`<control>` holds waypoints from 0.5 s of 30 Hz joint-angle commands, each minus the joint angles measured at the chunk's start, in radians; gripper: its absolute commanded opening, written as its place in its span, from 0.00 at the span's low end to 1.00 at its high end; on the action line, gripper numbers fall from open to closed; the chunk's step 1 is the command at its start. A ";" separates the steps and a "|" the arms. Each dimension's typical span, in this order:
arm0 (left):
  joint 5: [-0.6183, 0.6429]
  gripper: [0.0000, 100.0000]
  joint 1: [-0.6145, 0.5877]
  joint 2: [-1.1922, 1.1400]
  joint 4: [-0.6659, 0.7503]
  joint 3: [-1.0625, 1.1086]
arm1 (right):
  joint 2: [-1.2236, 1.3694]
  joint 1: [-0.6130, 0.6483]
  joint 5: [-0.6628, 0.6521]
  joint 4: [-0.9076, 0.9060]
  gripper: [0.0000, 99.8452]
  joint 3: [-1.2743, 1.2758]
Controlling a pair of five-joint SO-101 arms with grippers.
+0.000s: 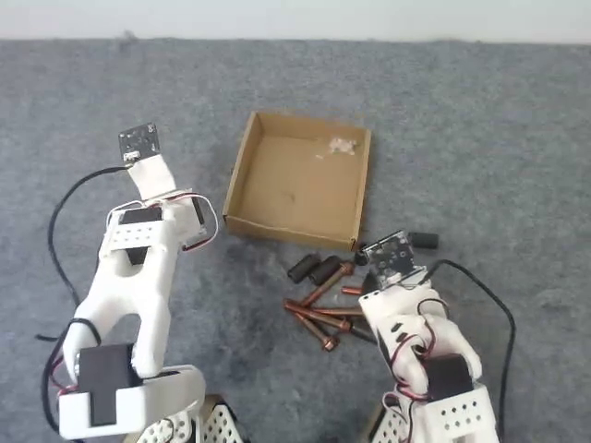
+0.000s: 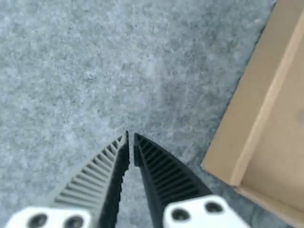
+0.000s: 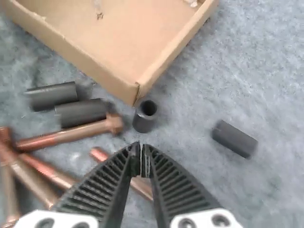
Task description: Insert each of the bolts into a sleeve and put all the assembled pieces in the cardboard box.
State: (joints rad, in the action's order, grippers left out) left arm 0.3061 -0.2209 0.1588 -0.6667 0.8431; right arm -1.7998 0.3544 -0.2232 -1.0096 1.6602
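The bolts lie on the surface near the box and look hard, smooth and a bit heavy, best pinched in the middle; the left fingers and right fingers are pressed together, empty.

The left arm and the right arm are being seen as white printed shells, with black servo blocks being set into the joints. Thin red and white wires are being looped along each arm, and a black cable is being trailed from each across the bench. A small dark circuit board is being carried at each wrist. The left gripper and the right gripper are being shown with black, ribbed, wedge-shaped fingers, which are being fixed to white mounts with dark round screw holes.
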 commanded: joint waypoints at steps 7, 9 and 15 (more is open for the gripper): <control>-0.012 0.01 -0.009 0.006 -0.003 -0.045 | 0.374 0.125 0.009 0.076 0.01 -0.215; -0.012 0.01 -0.011 0.006 -0.003 -0.045 | 0.486 0.125 0.015 0.101 0.01 -0.296; -0.012 0.01 -0.011 0.006 -0.005 -0.045 | 0.728 0.067 0.164 0.225 0.01 -0.377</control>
State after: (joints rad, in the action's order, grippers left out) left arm 0.3061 -0.2256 0.1588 -0.6667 0.8431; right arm -1.1630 0.4757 -0.1312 -0.8454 1.3472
